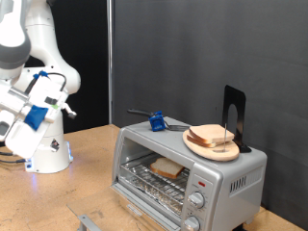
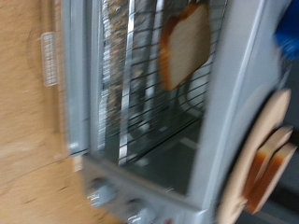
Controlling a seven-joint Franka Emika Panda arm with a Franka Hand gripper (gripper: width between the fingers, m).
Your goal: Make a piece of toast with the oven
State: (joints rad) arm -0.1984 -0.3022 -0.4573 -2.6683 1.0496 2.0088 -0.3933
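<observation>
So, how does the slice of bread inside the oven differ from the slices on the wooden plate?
The piece of toast lies alone on the wire rack inside the oven; the other slices are stacked on the wooden plate on the oven's top. The rack slice sits low behind the open door, the stacked ones are out in the open. Both have pale faces and tan crusts.

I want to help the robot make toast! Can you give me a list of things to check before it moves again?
1. Bread slice lies on the wire rack inside the toaster oven: ok.
2. Oven door shut: not ok, it hangs open.
3. Gripper away from the oven, at the exterior view's left: ok.
4. Gripper open or shut: cannot tell.
5. Spare slices stay on the wooden plate on top of the oven: ok.
6. Knobs turned on: cannot tell.
</observation>
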